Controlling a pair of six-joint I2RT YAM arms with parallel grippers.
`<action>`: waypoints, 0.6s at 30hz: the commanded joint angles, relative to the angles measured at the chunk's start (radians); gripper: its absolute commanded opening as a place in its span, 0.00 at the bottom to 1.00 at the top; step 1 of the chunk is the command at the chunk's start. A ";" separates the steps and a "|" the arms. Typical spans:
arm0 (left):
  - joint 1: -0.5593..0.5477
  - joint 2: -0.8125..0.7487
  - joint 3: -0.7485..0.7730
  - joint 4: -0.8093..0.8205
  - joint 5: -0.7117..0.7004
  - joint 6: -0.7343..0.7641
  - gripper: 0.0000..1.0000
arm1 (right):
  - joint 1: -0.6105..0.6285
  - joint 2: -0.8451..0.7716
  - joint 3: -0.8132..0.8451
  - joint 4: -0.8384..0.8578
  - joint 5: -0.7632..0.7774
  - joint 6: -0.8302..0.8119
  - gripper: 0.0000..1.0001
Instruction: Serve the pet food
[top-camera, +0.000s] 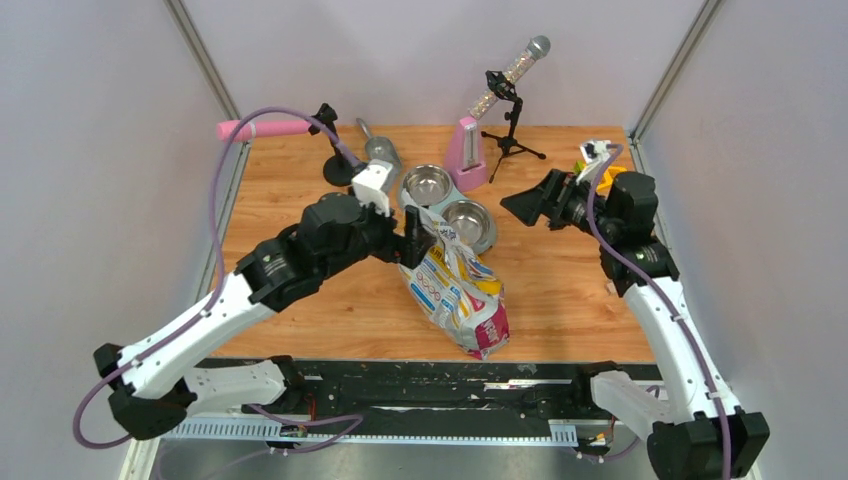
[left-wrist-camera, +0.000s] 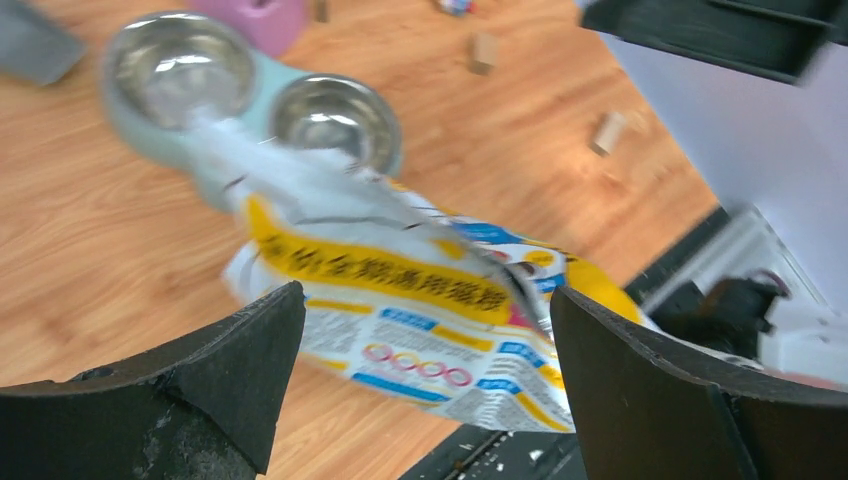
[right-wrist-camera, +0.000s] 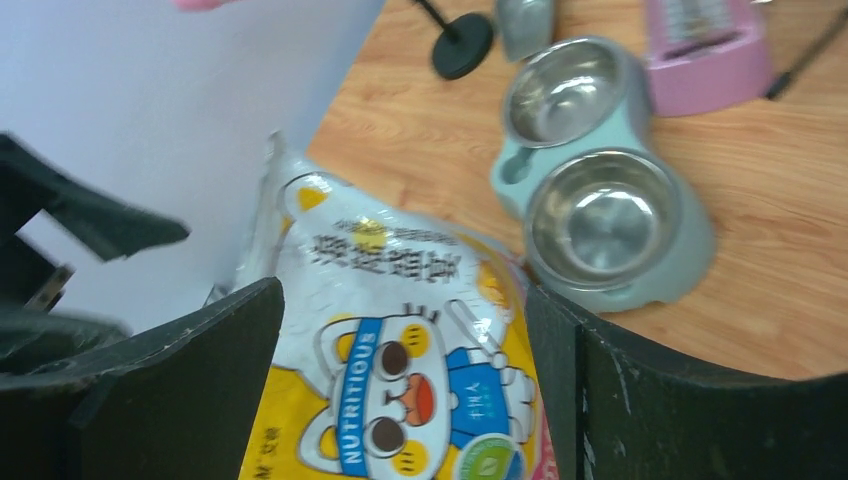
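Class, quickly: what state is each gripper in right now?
Left gripper: open, holding nothing.
Right gripper: open, holding nothing.

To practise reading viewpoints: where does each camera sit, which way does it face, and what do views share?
Top external: above and behind the arms, facing down at the table; both arms show, bases nearest.
Left wrist: on the left arm, looking past the open left gripper at the printed bag and double bowl.
Right wrist: on the right arm, looking past the open right gripper at the same two.
Shared: all three show bag and bowl.
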 joint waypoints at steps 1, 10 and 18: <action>0.004 -0.114 -0.087 -0.069 -0.340 -0.138 1.00 | 0.182 0.060 0.168 -0.155 -0.017 -0.147 0.92; 0.005 -0.259 -0.247 -0.168 -0.399 -0.260 1.00 | 0.528 0.239 0.440 -0.438 0.395 -0.258 0.90; 0.004 -0.290 -0.297 -0.069 -0.331 -0.215 1.00 | 0.693 0.371 0.625 -0.707 0.544 -0.235 0.77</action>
